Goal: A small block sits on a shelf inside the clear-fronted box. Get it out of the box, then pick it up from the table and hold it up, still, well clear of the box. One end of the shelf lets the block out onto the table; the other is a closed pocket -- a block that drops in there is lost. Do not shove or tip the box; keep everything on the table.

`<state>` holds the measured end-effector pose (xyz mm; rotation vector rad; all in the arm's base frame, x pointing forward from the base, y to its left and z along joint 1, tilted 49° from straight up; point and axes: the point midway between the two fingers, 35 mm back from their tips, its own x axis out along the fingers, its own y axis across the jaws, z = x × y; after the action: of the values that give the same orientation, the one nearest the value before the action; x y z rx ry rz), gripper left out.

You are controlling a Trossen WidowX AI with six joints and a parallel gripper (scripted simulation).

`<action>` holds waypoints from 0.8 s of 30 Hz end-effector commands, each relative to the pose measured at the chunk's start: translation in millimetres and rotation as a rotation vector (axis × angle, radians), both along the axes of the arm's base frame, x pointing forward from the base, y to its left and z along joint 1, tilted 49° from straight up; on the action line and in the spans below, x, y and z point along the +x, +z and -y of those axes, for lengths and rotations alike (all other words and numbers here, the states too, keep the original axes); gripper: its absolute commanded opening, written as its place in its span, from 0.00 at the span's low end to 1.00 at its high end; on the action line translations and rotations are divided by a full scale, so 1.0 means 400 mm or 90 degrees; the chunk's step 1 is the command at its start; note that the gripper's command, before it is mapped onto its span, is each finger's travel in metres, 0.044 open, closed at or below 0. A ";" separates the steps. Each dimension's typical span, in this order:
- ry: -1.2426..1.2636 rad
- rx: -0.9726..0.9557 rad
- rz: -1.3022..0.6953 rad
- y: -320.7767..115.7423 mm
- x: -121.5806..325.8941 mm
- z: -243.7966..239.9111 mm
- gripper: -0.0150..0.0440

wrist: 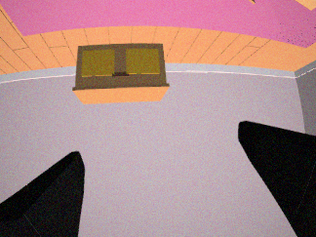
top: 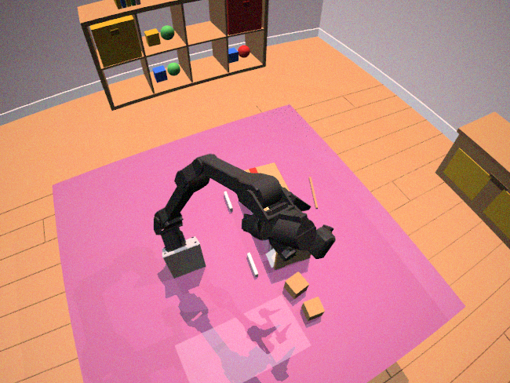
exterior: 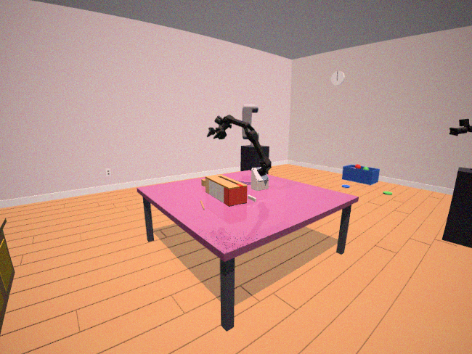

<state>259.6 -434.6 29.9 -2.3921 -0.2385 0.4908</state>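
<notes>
My pincer (exterior: 216,132) hangs high above the pink surface (exterior: 266,220), fingers spread wide and holding nothing. The box (exterior: 225,189) lies below it, its long axis running from the tan end at left of the exterior frame to the red end at right. The small block is inside the box by the task's account; I cannot make it out in any view. The top view hides most of the box under my arm but shows a thin stick (top: 313,192), two white bars and two tan cubes (top: 296,284). The wrist view shows wall, a distant cabinet (wrist: 121,73) and the surface's edge.
</notes>
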 end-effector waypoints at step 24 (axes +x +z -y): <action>0.745 -0.971 0.416 0.107 0.254 -0.466 0.93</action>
<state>345.7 -305.5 55.5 -3.3768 -1.4367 0.6426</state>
